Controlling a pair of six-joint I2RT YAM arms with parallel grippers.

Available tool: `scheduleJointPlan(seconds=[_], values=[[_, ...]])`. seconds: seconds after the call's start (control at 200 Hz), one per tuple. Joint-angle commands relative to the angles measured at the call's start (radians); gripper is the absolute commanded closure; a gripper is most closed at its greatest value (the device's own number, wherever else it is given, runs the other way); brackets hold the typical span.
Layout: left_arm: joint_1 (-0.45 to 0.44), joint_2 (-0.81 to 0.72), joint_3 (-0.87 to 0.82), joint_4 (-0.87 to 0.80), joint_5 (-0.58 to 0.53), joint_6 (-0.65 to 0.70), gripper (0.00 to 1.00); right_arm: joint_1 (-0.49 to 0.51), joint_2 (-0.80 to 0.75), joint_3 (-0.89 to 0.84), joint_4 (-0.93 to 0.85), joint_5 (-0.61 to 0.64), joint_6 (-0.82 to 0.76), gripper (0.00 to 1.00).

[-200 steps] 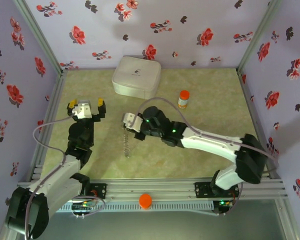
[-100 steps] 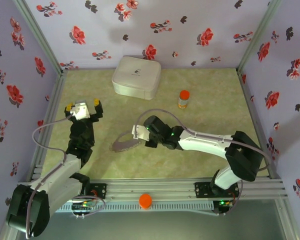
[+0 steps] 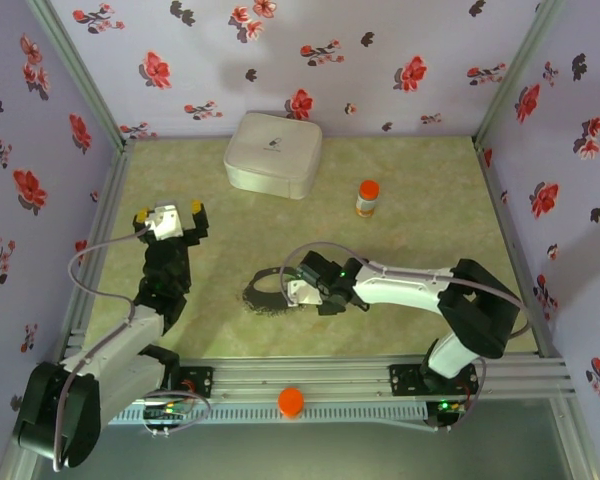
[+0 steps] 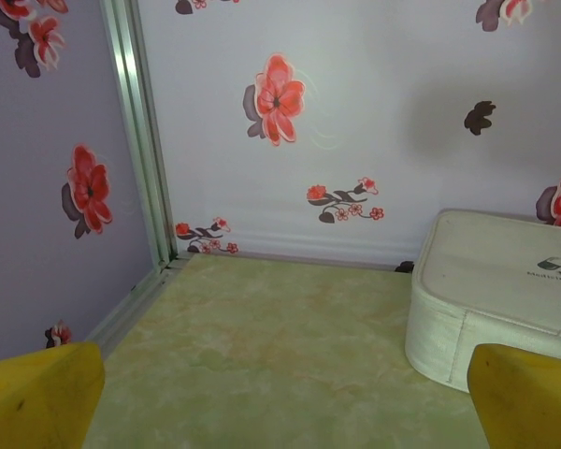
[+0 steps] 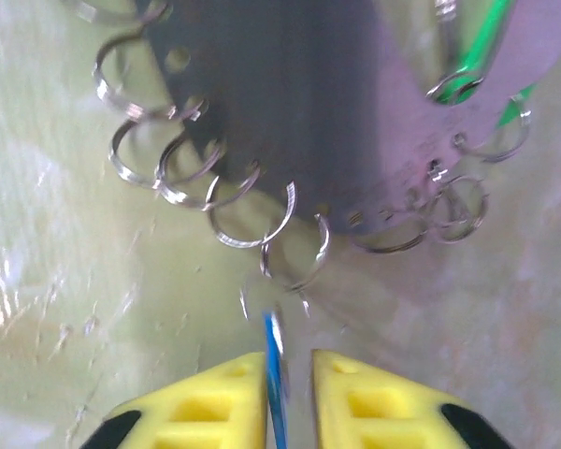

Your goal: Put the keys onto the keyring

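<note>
One keyring [image 3: 262, 304], one blue key [image 5: 275, 374], one white case [image 3: 273, 154], one bottle [image 3: 367, 198].

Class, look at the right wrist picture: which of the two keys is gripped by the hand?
The blue key, pinched edge-on between the right hand's yellow fingers. The green key lies apart at the top right, ungripped.

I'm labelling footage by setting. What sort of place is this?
Probably a lab robot test cell, not a home: floral-papered walls and an aluminium frame box in a tabletop with the left arm and right arm bolted at its edge.
</note>
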Motion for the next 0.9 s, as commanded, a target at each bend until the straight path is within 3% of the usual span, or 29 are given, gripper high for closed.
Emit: scheduleJointPlan(seconds=[0.0, 0.215, 0.365, 0.4, 0.47, 0.6, 0.74, 0.895], values=[[0.007, 0.001, -0.007, 0.016, 0.001, -0.016, 0.00, -0.004, 0.001, -0.017, -0.055, 0.012, 0.014, 0.70], [0.008, 0.003, -0.006, 0.016, 0.015, -0.015, 0.00, -0.085, -0.160, -0.034, -0.014, -0.099, 0.106, 0.64], [0.010, 0.019, -0.006, 0.016, 0.027, -0.012, 0.00, -0.239, -0.360, -0.176, 0.390, -0.128, 0.365, 0.55], [0.011, 0.024, -0.005, 0.014, 0.029, -0.008, 0.00, -0.269, -0.394, -0.221, 0.500, -0.096, 0.423, 0.51], [0.016, 0.031, -0.007, 0.010, 0.028, -0.001, 0.00, -0.317, -0.440, -0.298, 0.676, 0.089, 0.518, 0.38], [0.034, 0.048, -0.008, 0.000, 0.007, 0.012, 0.00, -0.503, -0.455, -0.299, 0.693, 0.319, 0.634, 0.30], [0.076, 0.066, 0.022, -0.048, -0.018, 0.002, 0.00, -0.767, -0.419, -0.354, 0.770, 0.340, 0.760, 0.30], [0.113, 0.145, 0.070, -0.087, -0.004, 0.029, 0.00, -0.874, -0.308, -0.516, 1.152, 0.273, 0.715, 0.29]])
